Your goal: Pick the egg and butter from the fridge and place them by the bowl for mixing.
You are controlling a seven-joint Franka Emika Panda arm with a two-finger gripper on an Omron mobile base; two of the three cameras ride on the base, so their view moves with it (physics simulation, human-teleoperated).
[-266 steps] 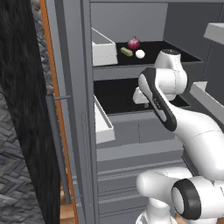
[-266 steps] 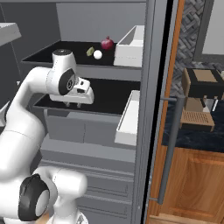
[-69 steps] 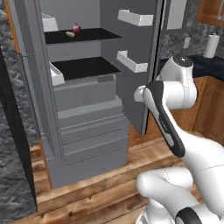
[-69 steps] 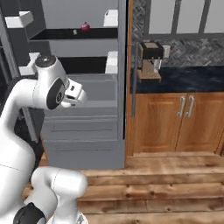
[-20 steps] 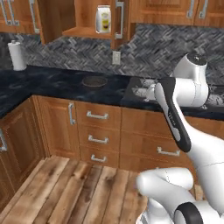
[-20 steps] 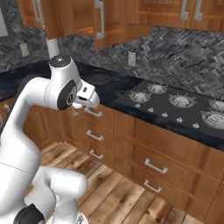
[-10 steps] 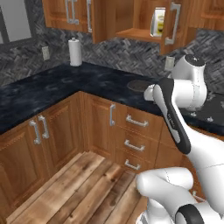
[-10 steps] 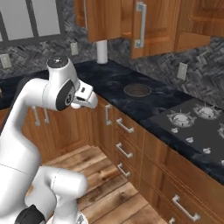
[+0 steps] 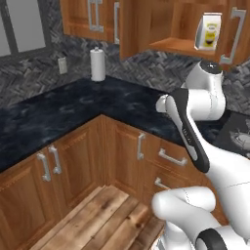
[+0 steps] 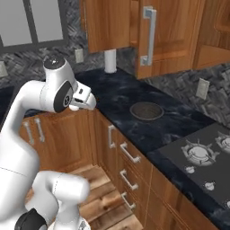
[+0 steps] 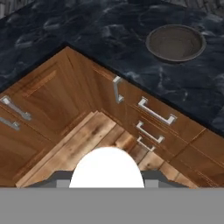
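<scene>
One small smooth white egg (image 11: 106, 167) sits clamped between gripper (image 11: 106, 175) jaws. Round dark grey-brown bowl (image 11: 176, 42) rests on black marbled counter (image 11: 87, 26). Carry level, lower gently just beside bowl.

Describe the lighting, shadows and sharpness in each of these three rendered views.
Left base view: soft, even light, slightly blurred, no glare. Right base view: flat light, bowl casts hardly any shadow on the counter. Hand view: coarse and blurry, the egg a plain white shape with no shading.
</scene>
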